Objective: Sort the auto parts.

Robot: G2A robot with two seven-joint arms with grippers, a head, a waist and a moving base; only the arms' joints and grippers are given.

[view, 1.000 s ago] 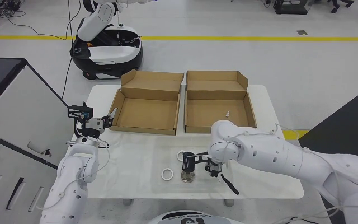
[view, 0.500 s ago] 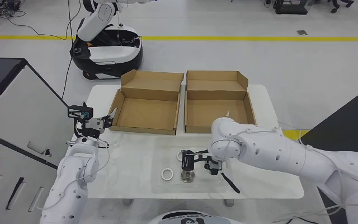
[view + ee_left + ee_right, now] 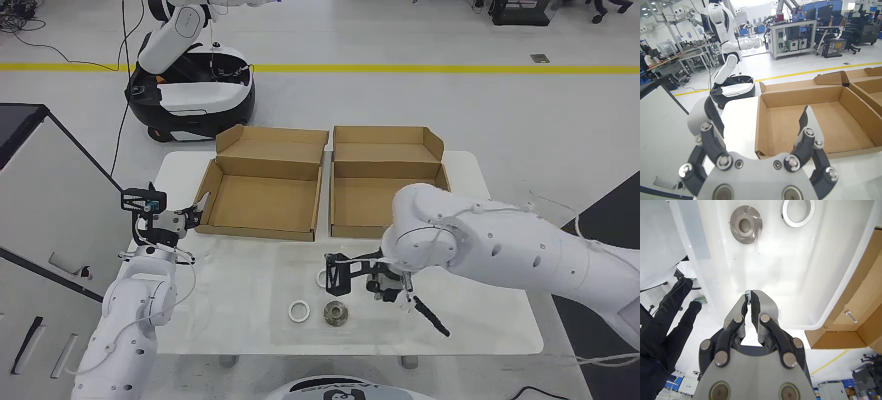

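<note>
R fingers [image 3: 755,308] pinched on small screw [image 3: 748,296]; L fingers [image 3: 713,116] spread wide, empty

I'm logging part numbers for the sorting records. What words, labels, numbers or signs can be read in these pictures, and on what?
None can be read.
Left cardboard box, right cardboard box: plain, no print.
Flange, ring, screw in the right tool: no markings visible.
Blue signs in the room behind: too blurred to read.

Top camera looks down on the whole table [image 3: 250,285]; wrist cameras sit low and close (both share its cardboard boxes [image 3: 265,200]).
</note>
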